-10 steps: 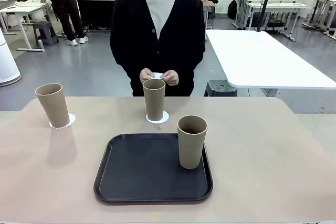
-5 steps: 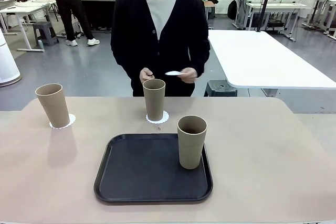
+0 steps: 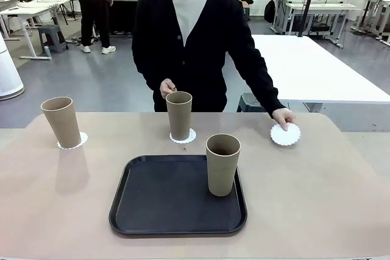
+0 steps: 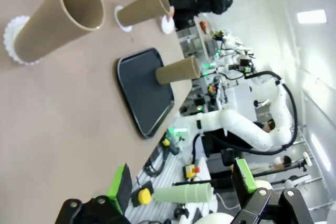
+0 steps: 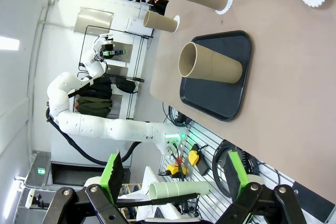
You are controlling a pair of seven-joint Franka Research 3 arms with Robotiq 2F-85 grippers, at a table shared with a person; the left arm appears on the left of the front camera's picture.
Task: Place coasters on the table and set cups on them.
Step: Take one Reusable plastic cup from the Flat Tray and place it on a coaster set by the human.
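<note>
Since the earlier frame the person's hand (image 3: 283,117) has brought the third coaster (image 3: 286,134) down onto the table (image 3: 317,193) near its far right corner, a place for the last cup (image 3: 222,164). By the far edge, left cup (image 3: 61,122) and middle cup (image 3: 179,115) stand on their coasters (image 3: 81,140), seemingly empty. The black tray (image 3: 158,199) holds the last cup, upright, empty. Left gripper (image 4: 182,179) and right gripper (image 5: 173,169) have fingers apart, holding nothing.

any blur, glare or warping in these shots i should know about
Front view: sharp, soft even light; the left cup casts only a faint shadow on the table and leans outward from lens warp. Left wrist view: rolled sideways, that cup looks stretched, a ceiling lamp glares. Right wrist view: also rolled, the tray is crisp.
</note>
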